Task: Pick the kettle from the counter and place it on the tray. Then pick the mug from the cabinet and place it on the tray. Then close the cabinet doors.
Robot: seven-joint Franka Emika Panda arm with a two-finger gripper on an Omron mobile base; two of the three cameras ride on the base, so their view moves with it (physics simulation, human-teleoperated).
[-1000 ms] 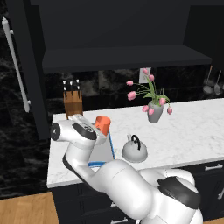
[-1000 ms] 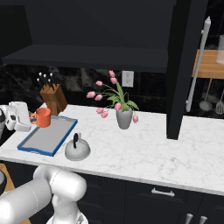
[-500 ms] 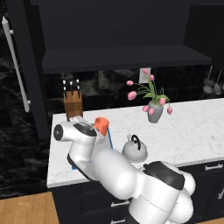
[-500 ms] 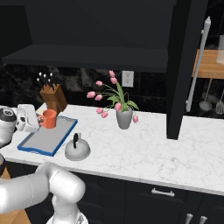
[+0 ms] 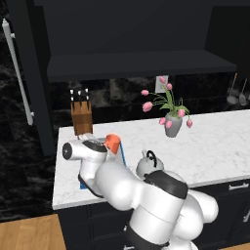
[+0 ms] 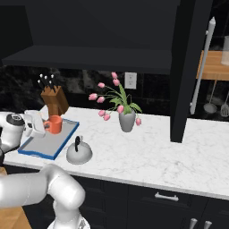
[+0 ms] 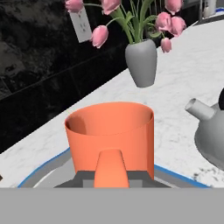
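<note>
My gripper point(image 6: 43, 127) is shut on the loop handle of the orange mug point(image 6: 55, 125), holding it upright just over the far end of the blue-rimmed tray point(image 6: 46, 144). From the hand view the mug point(image 7: 111, 133) is close in front, with the tray rim point(image 7: 186, 180) under it. Whether it touches the tray I cannot tell. The silver kettle point(image 6: 79, 152) stands on the marble counter point(image 6: 170, 147) beside the tray's right edge. Above, the black cabinet point(image 5: 136, 63) stands with both doors point(image 5: 27, 78) swung wide, the right door point(image 6: 188, 67) included.
A brown knife block point(image 6: 53, 99) stands behind the tray. A grey vase of pink tulips point(image 6: 127, 120) sits mid-counter, right of the kettle. My white arm point(image 5: 122, 185) covers most of the tray in the left base view. Utensils hang at the far right wall.
The gripper has carried the mug a little right and down over the tray's far end. Kettle, vase and doors have not moved.
</note>
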